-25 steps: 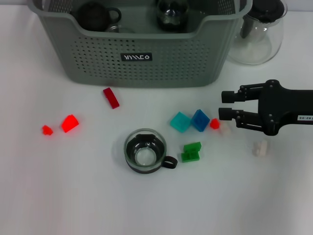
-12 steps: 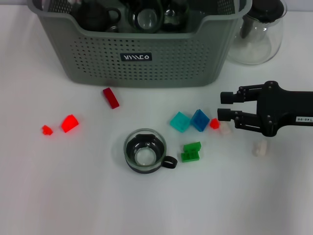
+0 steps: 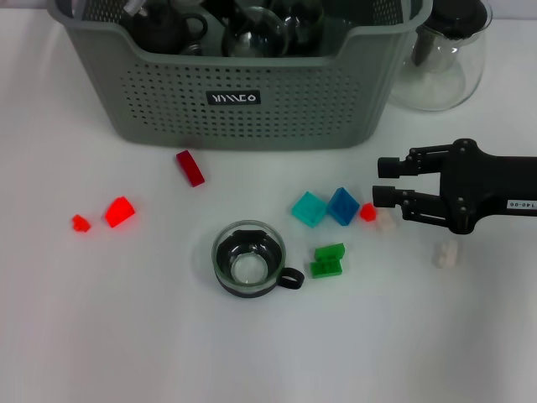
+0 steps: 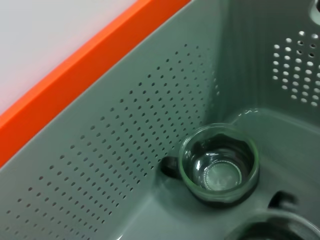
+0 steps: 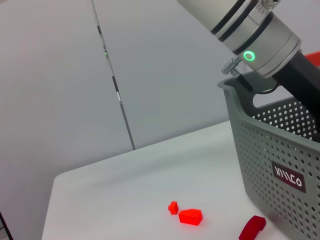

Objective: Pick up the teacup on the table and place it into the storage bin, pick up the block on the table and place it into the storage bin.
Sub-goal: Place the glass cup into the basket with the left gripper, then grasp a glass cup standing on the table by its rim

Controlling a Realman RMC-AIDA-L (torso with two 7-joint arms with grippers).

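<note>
A glass teacup (image 3: pixel 249 260) with a dark handle stands on the white table, in front of the grey-green storage bin (image 3: pixel 252 126). Coloured blocks lie around it: teal (image 3: pixel 310 208), blue (image 3: pixel 343 206), green (image 3: pixel 329 260) and a small red one (image 3: pixel 367 211). My right gripper (image 3: pixel 384 181) hovers open and empty just right of the small red block. My left arm (image 5: pixel 250 30) reaches down into the storage bin (image 5: pixel 280 150). In the left wrist view another glass teacup (image 4: pixel 220 170) stands on the bin floor beside the perforated wall (image 4: pixel 125 150).
A red bar block (image 3: pixel 190 168), a red wedge (image 3: pixel 119 211) and a tiny red piece (image 3: pixel 80 222) lie at the left. Two white pieces (image 3: pixel 445 254) sit under my right arm. A glass pitcher (image 3: pixel 445 59) stands right of the bin.
The dark and glass shapes inside the bin have shifted; a glass cup now shows near the bin's middle. My right gripper and the things on the table have stayed put.
</note>
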